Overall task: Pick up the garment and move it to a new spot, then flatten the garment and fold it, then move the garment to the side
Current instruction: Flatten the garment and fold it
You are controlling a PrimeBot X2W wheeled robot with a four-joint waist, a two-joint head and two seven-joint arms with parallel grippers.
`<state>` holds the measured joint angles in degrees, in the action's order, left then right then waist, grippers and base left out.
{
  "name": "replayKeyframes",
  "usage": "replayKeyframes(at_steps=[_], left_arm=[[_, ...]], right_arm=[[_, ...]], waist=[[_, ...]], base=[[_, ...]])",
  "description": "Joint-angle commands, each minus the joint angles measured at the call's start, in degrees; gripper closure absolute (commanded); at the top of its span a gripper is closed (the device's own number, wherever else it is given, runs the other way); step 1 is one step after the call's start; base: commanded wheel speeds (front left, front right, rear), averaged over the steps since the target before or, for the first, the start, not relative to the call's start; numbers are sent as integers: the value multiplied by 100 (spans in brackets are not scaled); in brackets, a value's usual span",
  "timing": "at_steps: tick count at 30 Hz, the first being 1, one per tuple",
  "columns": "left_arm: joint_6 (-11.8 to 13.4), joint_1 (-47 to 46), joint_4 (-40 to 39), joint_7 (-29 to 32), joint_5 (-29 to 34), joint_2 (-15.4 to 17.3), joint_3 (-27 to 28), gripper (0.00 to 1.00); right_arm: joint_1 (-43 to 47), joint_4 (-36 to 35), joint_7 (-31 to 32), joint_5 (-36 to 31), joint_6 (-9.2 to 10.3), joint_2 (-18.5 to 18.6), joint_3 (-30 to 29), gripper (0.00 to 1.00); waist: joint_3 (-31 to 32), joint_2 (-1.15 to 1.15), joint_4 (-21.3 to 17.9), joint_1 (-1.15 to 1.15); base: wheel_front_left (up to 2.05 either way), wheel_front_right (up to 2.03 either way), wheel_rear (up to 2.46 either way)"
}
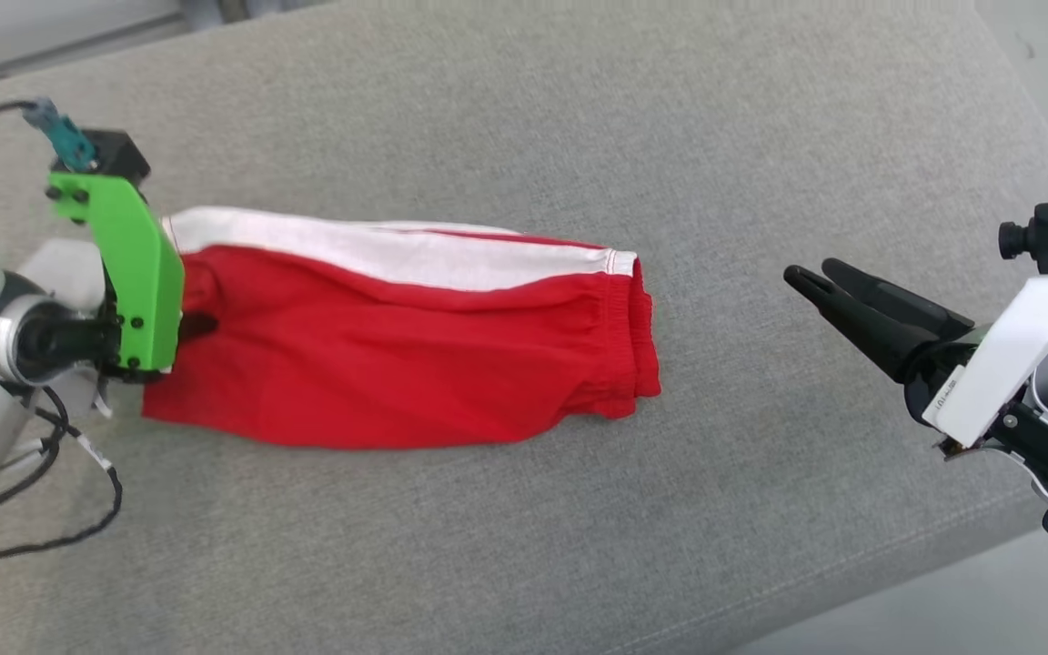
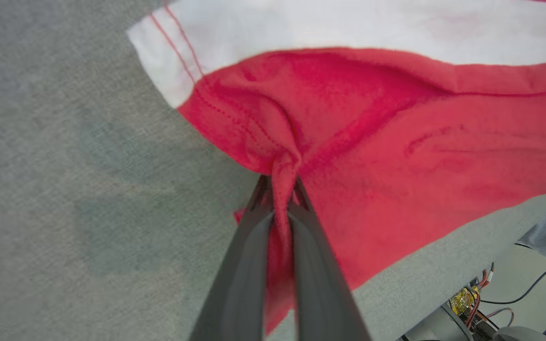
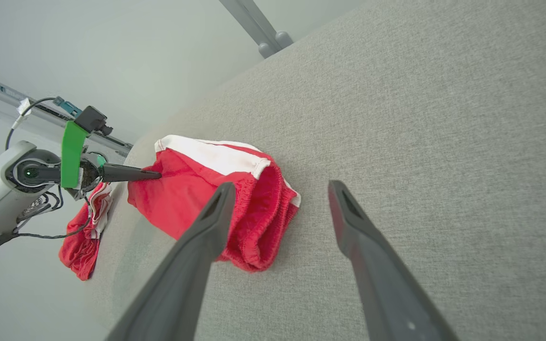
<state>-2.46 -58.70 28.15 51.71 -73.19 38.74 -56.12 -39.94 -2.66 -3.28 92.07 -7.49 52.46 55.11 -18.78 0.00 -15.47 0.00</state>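
Garment point(image 1: 397, 355), red shorts with a white band, lies stretched along the grey cushion point(image 1: 579, 136), its hem end pinched in the pressed-together left end effector point(image 2: 280, 189), while the right end effector point(image 1: 808, 270), fingers spread and empty, hangs well beyond its waistband end, on the same long axis.

Head view looks down; wrist views share garment point(image 1: 378, 364).

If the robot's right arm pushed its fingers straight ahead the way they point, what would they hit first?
Most likely the waistband end of the red shorts, or the grey cushion just beside it; depth is hard to judge.
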Motion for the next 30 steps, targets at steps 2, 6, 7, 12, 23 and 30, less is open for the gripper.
replayKeyframes(at_steps=[2,6,7,12,23,30], left_arm=[[84,243,-134,103,-92,67,-53,100],[224,524,-420,173,-227,148,-80,100],[272,604,-496,174,-266,169,-78,100],[499,940,-812,79,-547,244,60,100],[859,1461,-1163,-66,-801,461,149,99],[747,1815,-776,-408,-776,442,153,0]], right_arm=[[134,36,44,0,1,22,40,0],[195,109,103,10,0,35,88,0],[212,119,109,19,0,32,93,0],[266,127,112,77,1,59,94,0],[362,129,160,84,1,30,138,0],[319,128,79,-40,1,-20,108,0]], waist=[[446,0,366,0],[626,0,492,0],[663,0,519,0],[805,0,599,0],[929,0,574,0],[1014,0,499,0]], base=[[0,0,0],[0,0,0],[0,0,0],[0,0,0],[0,0,0],[0,0,0]])
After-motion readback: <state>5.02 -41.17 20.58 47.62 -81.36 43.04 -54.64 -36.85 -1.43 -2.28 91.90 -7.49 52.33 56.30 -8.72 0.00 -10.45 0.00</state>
